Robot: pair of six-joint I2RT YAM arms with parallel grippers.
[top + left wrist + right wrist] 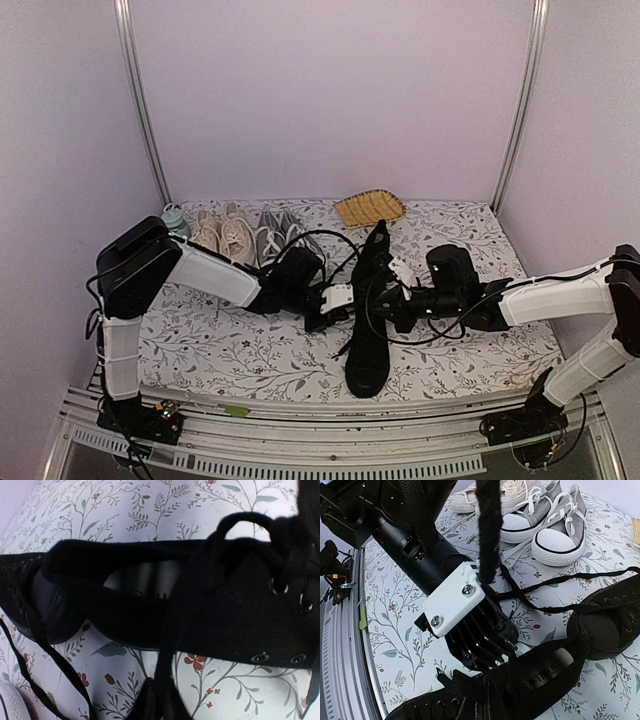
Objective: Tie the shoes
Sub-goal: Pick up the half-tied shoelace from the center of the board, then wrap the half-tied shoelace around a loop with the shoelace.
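Shoes [368,330], both black, lie in the middle of the tabletop [230,350] between the arms, one behind the other. The left gripper [342,303] has its jaws pinched on a black lace [167,645] leading to the eyelets. The right gripper [388,305] has its jaws fully closed, and what they hold is hidden.

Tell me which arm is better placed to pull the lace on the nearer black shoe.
Left, likely. The left gripper sits at the opening of the nearer black shoe, shut on a lace running down from the shoe. The right gripper is shut over the shoe, with no grip I can confirm.
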